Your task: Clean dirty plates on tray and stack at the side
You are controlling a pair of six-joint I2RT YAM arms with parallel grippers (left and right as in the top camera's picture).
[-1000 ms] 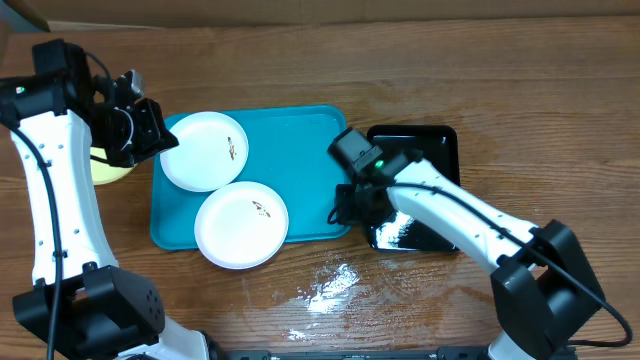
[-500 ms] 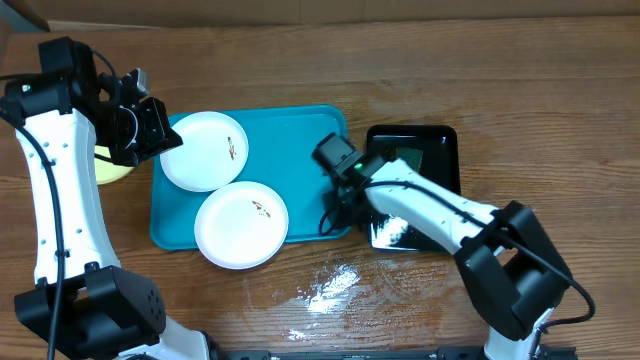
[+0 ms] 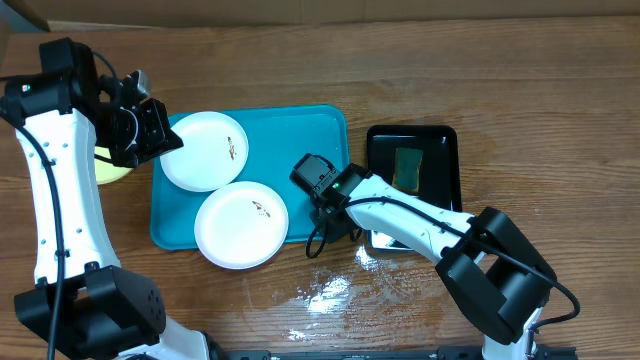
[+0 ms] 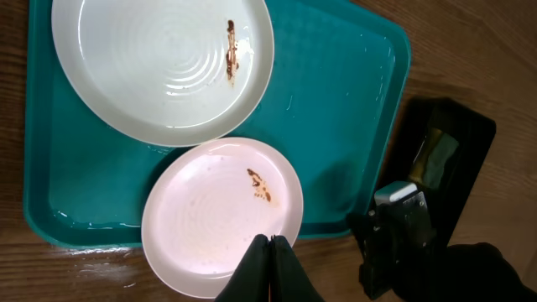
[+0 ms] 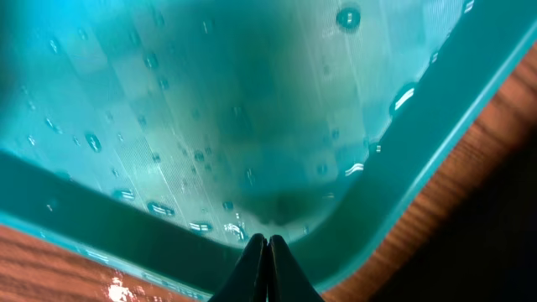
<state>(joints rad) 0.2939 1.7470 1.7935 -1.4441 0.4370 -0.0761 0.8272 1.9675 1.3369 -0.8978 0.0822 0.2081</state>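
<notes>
The teal tray (image 3: 310, 150) lies mid-table and carries two white plates. The far plate (image 3: 204, 150) has a brown smudge near its right side; it also shows in the left wrist view (image 4: 164, 63). The near plate (image 3: 241, 225) overhangs the tray's front rim and has a small smudge (image 4: 258, 185). A pale yellow-green plate (image 3: 108, 170) peeks out left of the tray, mostly hidden by my left arm. My left gripper (image 3: 168, 138) is shut and empty, held high by the tray's far left corner. My right gripper (image 3: 333, 212) is shut and empty, just above the tray's wet front right corner (image 5: 210, 109).
A glossy black tray (image 3: 440, 160) stands right of the teal tray and holds a green sponge (image 3: 407, 167). A patch of water (image 3: 330, 285) shines on the wooden table in front of the tray. A cardboard edge runs along the back.
My right arm has swung left from the black tray to the teal tray's front right corner. My left arm has barely moved. The plates have not moved.
</notes>
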